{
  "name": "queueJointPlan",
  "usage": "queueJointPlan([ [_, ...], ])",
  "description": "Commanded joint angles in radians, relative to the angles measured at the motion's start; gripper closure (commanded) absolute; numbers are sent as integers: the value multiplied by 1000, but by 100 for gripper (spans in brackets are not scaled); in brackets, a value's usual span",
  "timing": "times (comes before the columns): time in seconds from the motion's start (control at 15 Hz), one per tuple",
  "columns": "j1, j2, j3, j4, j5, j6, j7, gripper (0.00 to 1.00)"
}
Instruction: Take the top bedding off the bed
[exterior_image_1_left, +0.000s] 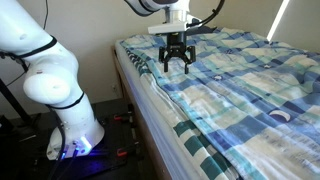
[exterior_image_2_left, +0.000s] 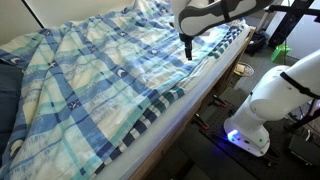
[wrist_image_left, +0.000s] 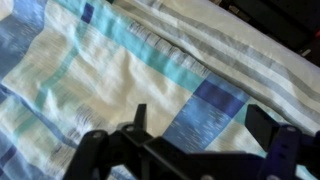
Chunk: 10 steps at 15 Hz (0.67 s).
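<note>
The top bedding (exterior_image_1_left: 245, 70) is a plaid quilt of light blue, dark blue, white and pale yellow squares. It is spread rumpled over the bed in both exterior views (exterior_image_2_left: 100, 70) and fills the wrist view (wrist_image_left: 130, 70). The bed's mattress side (exterior_image_1_left: 150, 105) shows its white sheet with teal-green stripes. My gripper (exterior_image_1_left: 176, 66) hangs open well above the quilt near the bed's edge, also seen in an exterior view (exterior_image_2_left: 188, 52). In the wrist view its fingers (wrist_image_left: 200, 125) are spread apart over a dark blue square, holding nothing.
My white base (exterior_image_1_left: 70, 125) stands on the floor beside the bed, glowing blue at the bottom, also in an exterior view (exterior_image_2_left: 255, 125). A dark pillow (exterior_image_2_left: 6, 100) lies at the bed's end. Stands and cables (exterior_image_2_left: 290, 30) crowd the floor behind the base.
</note>
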Motion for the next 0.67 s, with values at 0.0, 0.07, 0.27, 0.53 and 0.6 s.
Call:
queueJointPlan([
  [0.0, 34, -4, 4, -7, -6, 13, -31, 0],
  [0.07, 57, -4, 17, -19, 0, 31, -40, 0],
  [0.27, 116, -8, 48, -32, 8, 24, -68, 0],
  [0.53, 173, -29, 93, -48, -9, 25, -80, 0],
  [0.6, 182, -29, 99, -50, -11, 33, -82, 0],
])
